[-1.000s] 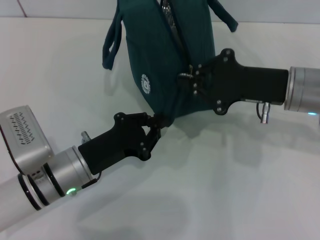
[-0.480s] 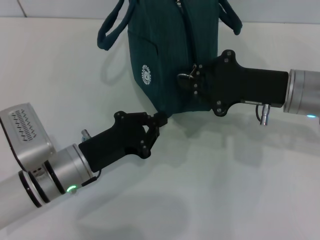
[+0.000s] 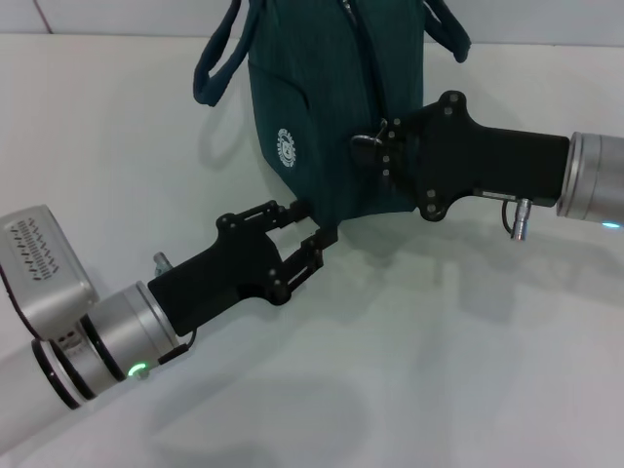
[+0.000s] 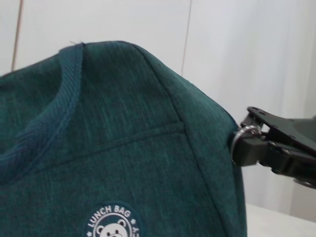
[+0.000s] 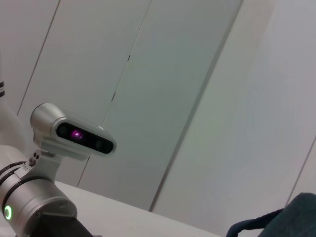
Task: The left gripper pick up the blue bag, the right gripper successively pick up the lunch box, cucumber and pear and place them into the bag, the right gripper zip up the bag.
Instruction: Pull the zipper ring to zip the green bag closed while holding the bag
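Zipping shut a dark teal woven-fabric lunch bag (image 3: 336, 107) upright on a pale, smooth white tabletop (image 3: 439, 370).

Black right gripper (image 3: 375, 151) pinched shut on the small metal zipper ring (image 3: 365, 143) at the bag's near side seam; black left gripper (image 3: 310, 222) with fingers spread, just beside the bag's lower corner and gripping nothing. Best done, by the look of it, with a steady pull along the zipper line and the soft body braced from the left, lest the limp cloth buckle or tip. Coarse ribbed weave, stitched front pocket, round white bear badge (image 4: 112, 223), two floppy webbing handles (image 3: 216, 58). No lunch box, cucumber or pear in sight, presumably inside.
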